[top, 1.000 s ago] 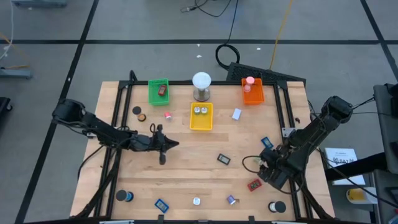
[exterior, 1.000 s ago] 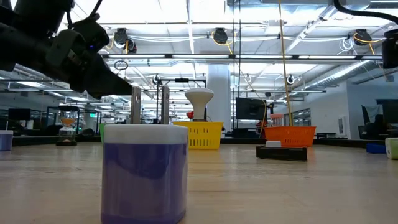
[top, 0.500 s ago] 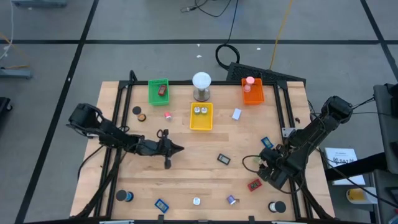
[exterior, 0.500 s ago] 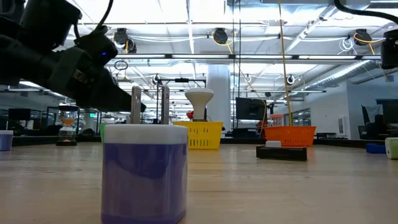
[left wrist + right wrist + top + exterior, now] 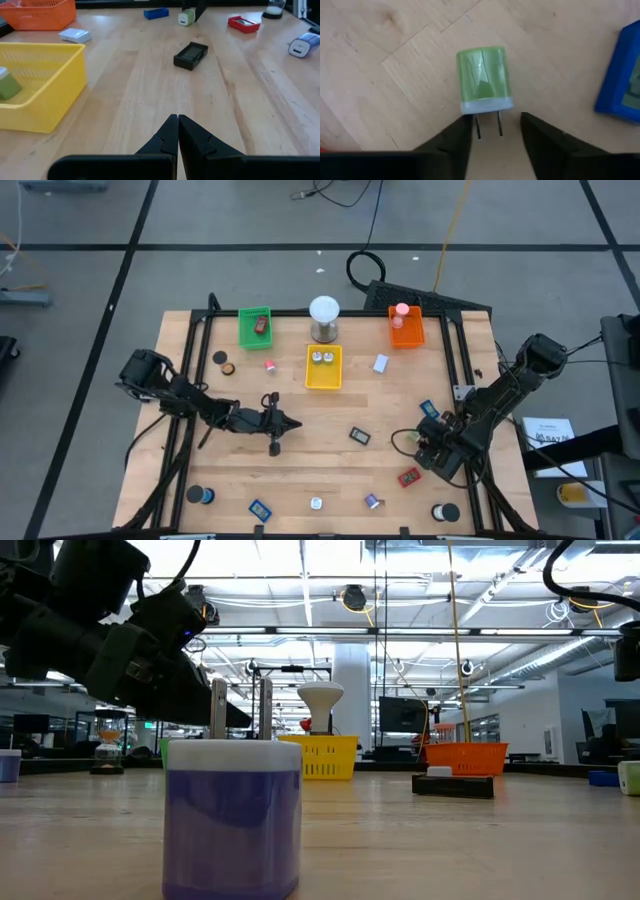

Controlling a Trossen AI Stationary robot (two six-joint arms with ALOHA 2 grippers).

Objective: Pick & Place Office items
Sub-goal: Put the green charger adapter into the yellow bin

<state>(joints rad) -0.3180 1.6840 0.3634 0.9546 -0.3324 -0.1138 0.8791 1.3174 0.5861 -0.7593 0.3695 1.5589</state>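
Small office items lie scattered on the wooden table (image 5: 330, 455). My left gripper (image 5: 293, 424) hovers shut over the table's middle, left of a dark rectangular piece (image 5: 359, 436); the left wrist view shows the fingertips (image 5: 177, 120) pointing toward that piece (image 5: 191, 54). My right gripper (image 5: 432, 442) is low near the right edge, open. In the right wrist view its fingers (image 5: 454, 137) stand on either side of the prongs (image 5: 489, 125) of a green plug (image 5: 484, 75) lying flat, without touching them. A blue piece (image 5: 620, 85) lies beside the plug.
Green tray (image 5: 256, 326), yellow tray (image 5: 323, 379) and orange tray (image 5: 406, 332) sit at the far side, around a white-domed cylinder (image 5: 324, 318). A red piece (image 5: 409, 477), black rolls (image 5: 203, 496) (image 5: 446, 512) and a purple plug (image 5: 232, 815) lie along the near edge.
My left gripper has moved toward the table's right and a little toward the near edge, closer to the dark rectangular piece, staying shut.
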